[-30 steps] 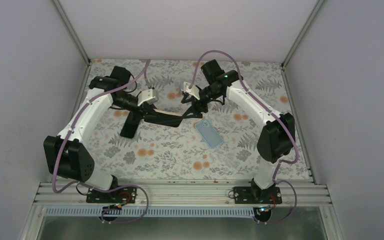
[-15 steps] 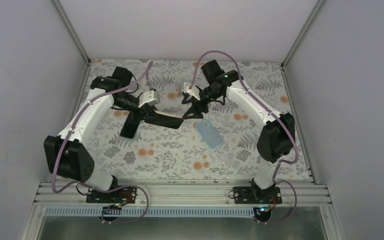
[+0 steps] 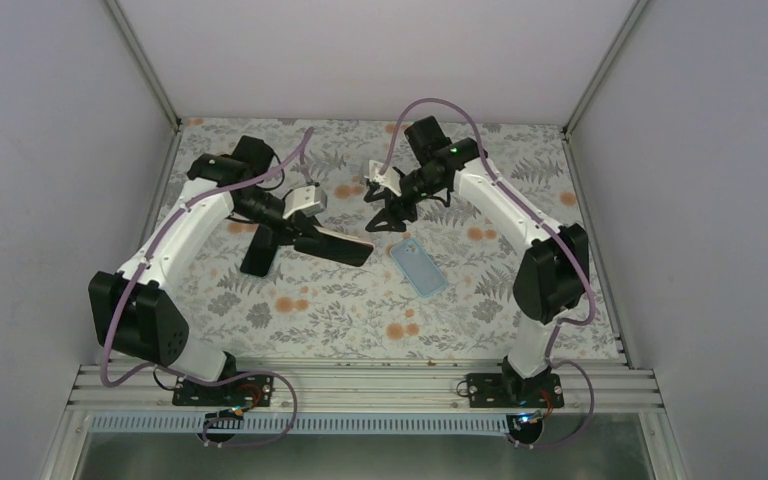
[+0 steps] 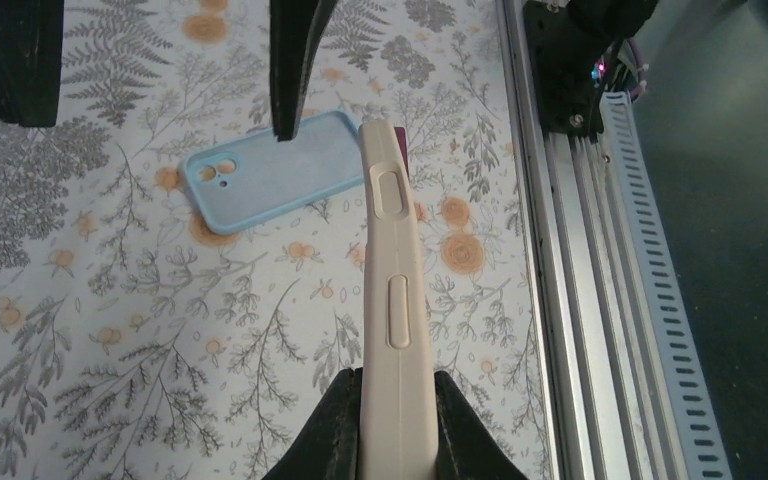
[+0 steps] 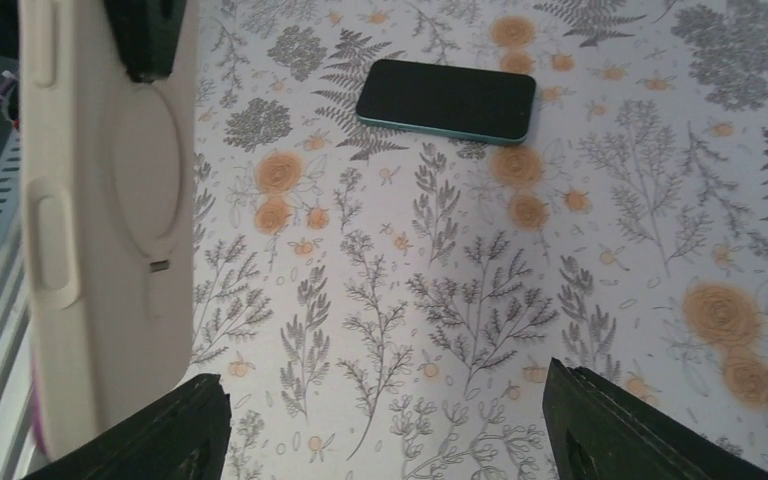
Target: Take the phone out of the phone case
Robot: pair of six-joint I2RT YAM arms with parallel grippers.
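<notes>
My left gripper point(image 3: 298, 230) is shut on a beige phone case with the phone in it point(image 3: 340, 247), holding it above the mat. The left wrist view shows the case's side edge with buttons point(image 4: 396, 290) clamped between my fingers point(image 4: 397, 405). The case's back shows in the right wrist view point(image 5: 110, 200). My right gripper point(image 3: 387, 217) is open and empty, just beyond the case's far end; it also shows in the right wrist view point(image 5: 390, 430). Its fingers point(image 4: 293, 60) show in the left wrist view.
An empty light-blue case point(image 3: 420, 268) lies on the floral mat point(image 3: 340, 310); it also shows in the left wrist view point(image 4: 270, 170). A dark phone point(image 3: 258, 250) lies flat left of centre, seen too in the right wrist view point(image 5: 447, 100). An aluminium rail point(image 3: 360, 385) runs along the near edge.
My right gripper has stayed open near the far end of the beige case. My left gripper has drawn the case slightly right and towards the front.
</notes>
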